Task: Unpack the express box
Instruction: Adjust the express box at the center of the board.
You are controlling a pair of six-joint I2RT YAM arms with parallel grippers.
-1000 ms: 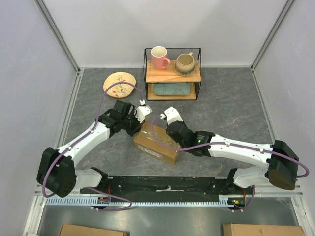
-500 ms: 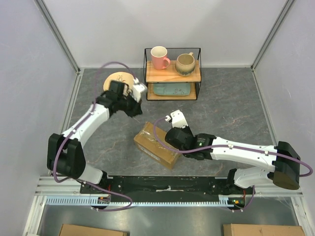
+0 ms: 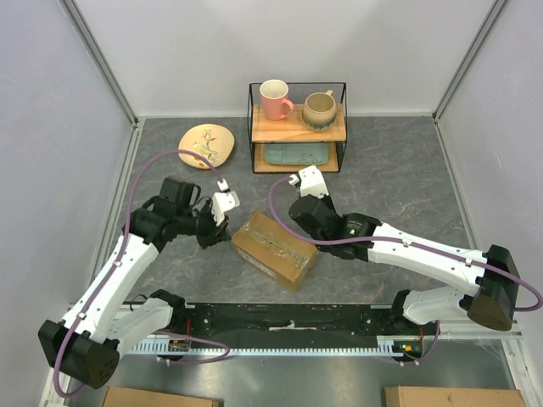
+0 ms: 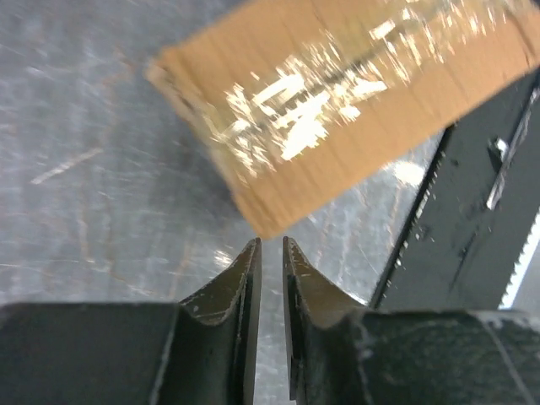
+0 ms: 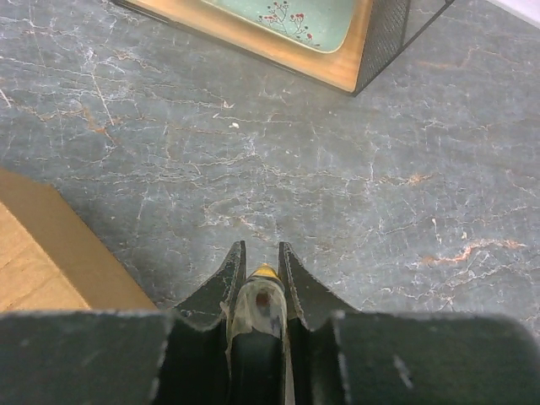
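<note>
The box (image 3: 273, 248) lies flat on the table (image 3: 399, 170), tilted, its taped seam facing up, just beyond the arm bases.

Just left of the box's left corner is the left gripper (image 4: 270, 245). Its jaws are almost together, with only a thin slit between them. They hold nothing and touch nothing. The wrist view shows the box's corner a little past the tips, clear of them.

Just beyond the box's far side is the right gripper (image 5: 257, 249), pointing away from the box. Its jaws are closed on a small yellow-tipped object (image 5: 263, 274), which has a pale, clear-looking body. Only its end shows between the fingers, so we cannot tell what it is. The tips are over bare table. We cannot tell whether they touch it.

Farther beyond the box stands a wire rack (image 3: 297, 127). On its upper shelf are a pink mug (image 3: 274, 99) and a beige mug (image 3: 319, 110), and a teal tray (image 3: 294, 154) lies below them. A round plate (image 3: 206, 144) lies left of the rack.

Some parts are hard to read. Nearest us, on our side of the box, two cardboard boxes (image 3: 136, 397) are cut off by the bottom edge of the top view. In the left wrist view the box is blurred, with glare on its tape. A dark toothed shape (image 4: 472, 219) to its right is not clear to us. The right wrist view shows only one corner of the box.
</note>
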